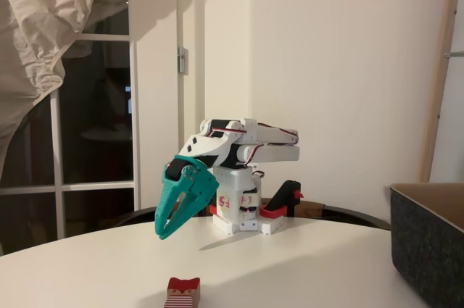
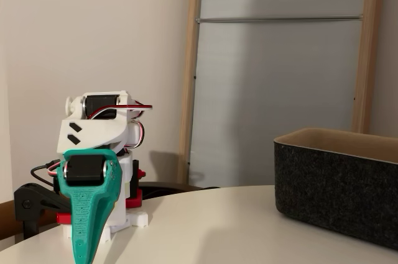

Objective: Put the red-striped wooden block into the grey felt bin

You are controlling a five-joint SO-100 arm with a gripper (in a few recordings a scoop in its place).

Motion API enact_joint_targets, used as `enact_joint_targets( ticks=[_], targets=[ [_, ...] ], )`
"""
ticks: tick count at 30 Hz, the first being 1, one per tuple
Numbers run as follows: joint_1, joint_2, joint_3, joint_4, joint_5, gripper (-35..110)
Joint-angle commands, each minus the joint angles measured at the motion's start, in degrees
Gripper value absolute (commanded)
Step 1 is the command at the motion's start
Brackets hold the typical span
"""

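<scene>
Resting folded over its base, the arm points the teal gripper (image 1: 165,230) (image 2: 83,254) down at the table (image 1: 109,272), jaws closed on nothing; the red-striped wooden block (image 1: 183,293) lies below and slightly right of the jaw tips, apart from them. Well right of the jaws stands the grey felt bin (image 1: 428,239) (image 2: 336,189); its contents cannot be seen.

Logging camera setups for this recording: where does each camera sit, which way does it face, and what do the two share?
A fixed view: table height, facing the folded arm head-on; teal gripper points down left, red-striped wooden block in the foreground, grey felt bin at the right edge.
Another fixed view: also low, gripper near the lens at left, arm base behind it, bin at right.
Shared: arm, gripper, bin, white table.
</scene>
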Motion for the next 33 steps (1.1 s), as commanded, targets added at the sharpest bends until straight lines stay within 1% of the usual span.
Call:
enact_joint_targets(
  ticks=[1, 29, 33],
  targets=[
    [-0.2, 1.5, 0.7, 0.5, 0.4, 0],
    [-0.2, 1.5, 0.7, 0.5, 0.4, 0],
    [0.4, 1.5, 0.7, 0.5, -1.9, 0]
  ],
)
